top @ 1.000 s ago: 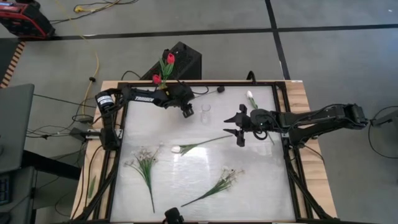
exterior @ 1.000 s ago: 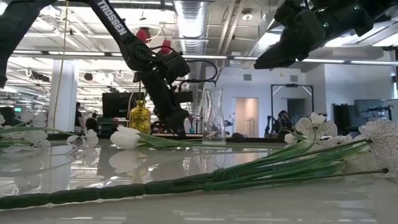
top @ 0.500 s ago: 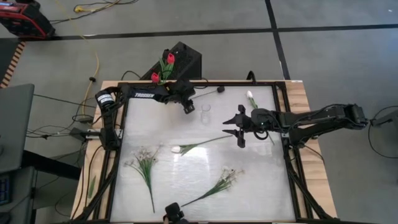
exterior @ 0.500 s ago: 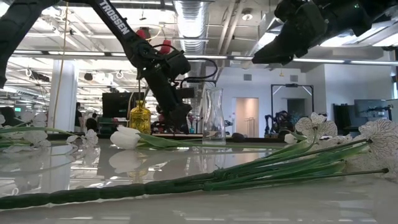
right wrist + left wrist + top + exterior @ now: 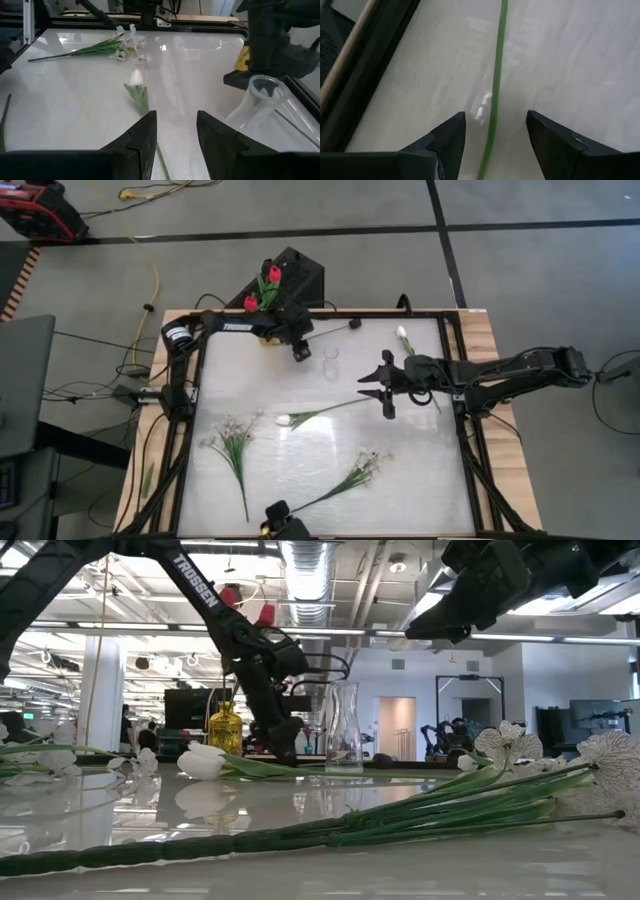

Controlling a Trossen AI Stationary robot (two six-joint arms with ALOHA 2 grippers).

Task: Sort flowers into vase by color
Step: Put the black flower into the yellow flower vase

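Right claw [image 5: 384, 386] is hung spread over the white tulip [image 5: 283, 420] stem; the empty glass vase [image 5: 331, 361] nearby could easily get knocked. Left claw [image 5: 301, 353] is spread too.

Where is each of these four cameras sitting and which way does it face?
High view: overhead, looking down; both arms, left gripper, right gripper.
Low view: table height, level across sprigs toward glass vase.
Left wrist view: down past own open fingers at green stem.
Right wrist view: across table past own fingers at white tulip.
Shared: vase and tulip.
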